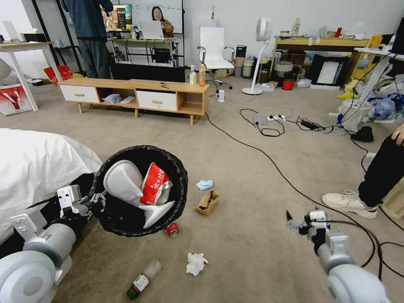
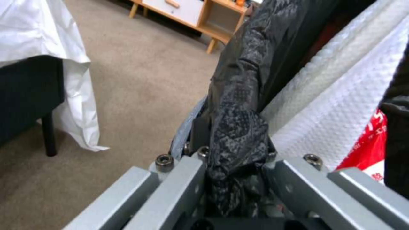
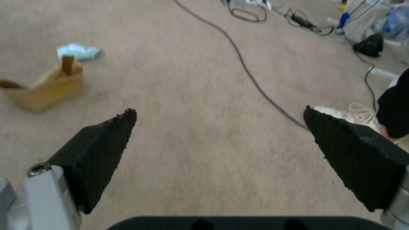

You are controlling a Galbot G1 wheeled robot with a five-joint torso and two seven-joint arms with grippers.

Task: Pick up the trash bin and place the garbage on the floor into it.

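Left hand [image 2: 234,166] clamped on trash bin [image 1: 126,219] rim, fingertips buried in liner

Under my spread right gripper [image 3: 219,119] the floor [image 1: 252,252] lies bare. A black cable [image 1: 269,162] crosses beside it, and a person's shoe [image 1: 348,203] blocks my right. Ahead, a brown paper bag [image 1: 207,203] stands.

One trash bin [image 1: 126,219] holding one red-and-white carton [image 1: 155,184]; on carpet: one mask [image 1: 204,184], paper bag [image 1: 207,203], can [image 1: 171,229], tissue [image 1: 196,263], bottle [image 1: 143,280].
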